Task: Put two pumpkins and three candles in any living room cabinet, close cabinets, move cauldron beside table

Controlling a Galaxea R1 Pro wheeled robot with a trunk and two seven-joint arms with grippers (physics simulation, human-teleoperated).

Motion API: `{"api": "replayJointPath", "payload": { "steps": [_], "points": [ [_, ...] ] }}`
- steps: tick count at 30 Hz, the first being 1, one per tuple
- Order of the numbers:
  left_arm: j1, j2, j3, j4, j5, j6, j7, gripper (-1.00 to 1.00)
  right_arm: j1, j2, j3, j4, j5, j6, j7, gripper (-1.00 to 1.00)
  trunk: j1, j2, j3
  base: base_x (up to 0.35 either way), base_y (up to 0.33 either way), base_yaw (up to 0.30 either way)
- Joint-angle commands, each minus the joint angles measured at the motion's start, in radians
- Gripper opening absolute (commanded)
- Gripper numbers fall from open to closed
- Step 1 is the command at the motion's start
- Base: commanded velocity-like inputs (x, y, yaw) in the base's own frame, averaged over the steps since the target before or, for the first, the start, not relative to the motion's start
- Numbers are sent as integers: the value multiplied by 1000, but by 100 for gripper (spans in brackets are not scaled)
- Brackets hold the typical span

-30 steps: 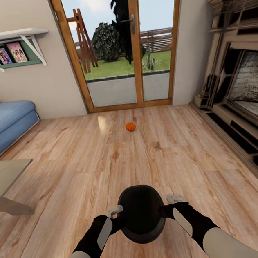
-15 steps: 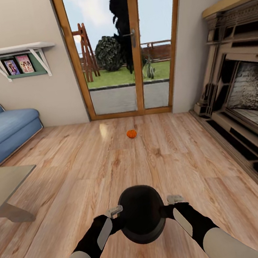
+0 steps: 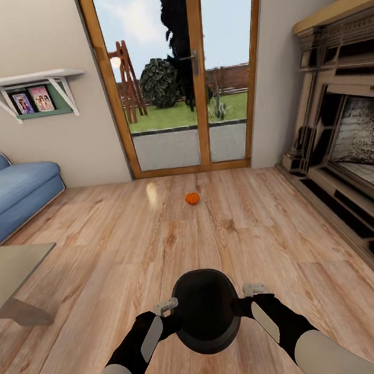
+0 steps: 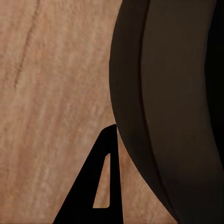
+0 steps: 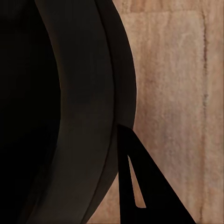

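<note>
I hold the black cauldron (image 3: 205, 310) low in front of me, above the wood floor. My left gripper (image 3: 172, 317) grips its left rim and my right gripper (image 3: 241, 306) its right rim, both shut on it. In the left wrist view the cauldron's dark wall (image 4: 172, 107) rises beside one black finger (image 4: 100, 186); the other finger is hidden. The right wrist view has the same: the cauldron's wall (image 5: 60, 116) and one finger (image 5: 140, 186). One small orange pumpkin (image 3: 192, 198) lies on the floor ahead, near the glass door. Candles and cabinet are out of view.
A grey table's corner (image 3: 7, 268) juts in at the left. A blue sofa (image 3: 8, 193) stands behind it under a wall shelf (image 3: 28, 85). A fireplace surround (image 3: 354, 144) lines the right wall. The wood-framed glass door (image 3: 196, 89) is straight ahead.
The whole view has shifted: door, pumpkin, sofa and table corner sit lower and look slightly farther off, so the camera moved. Cauldron and both grippers keep their place in the picture.
</note>
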Motion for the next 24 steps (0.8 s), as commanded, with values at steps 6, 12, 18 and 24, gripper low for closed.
{"api": "replayJointPath", "payload": {
  "steps": [6, 12, 18, 24],
  "points": [
    [0, 0, 0, 0, -7, 2, 1, -100, -1, 1, -3, -15, -9, -1, 3, -100, 0, 0, 0, 49, 0, 251],
    [0, 0, 0, 0, -7, 2, 1, -100, -1, 1, -3, -15, -9, -1, 3, -100, 0, 0, 0, 4, 0, 286],
    [0, 0, 0, 1, -7, 3, 1, -100, -1, 1, -3, -15, -9, -1, 3, -100, 0, 0, 0, 0, 0, 288],
    [0, 0, 0, 1, -7, 3, 1, -100, -1, 1, -3, -16, -9, -1, 3, -100, 0, 0, 0, 0, 0, 288]
  ]
}}
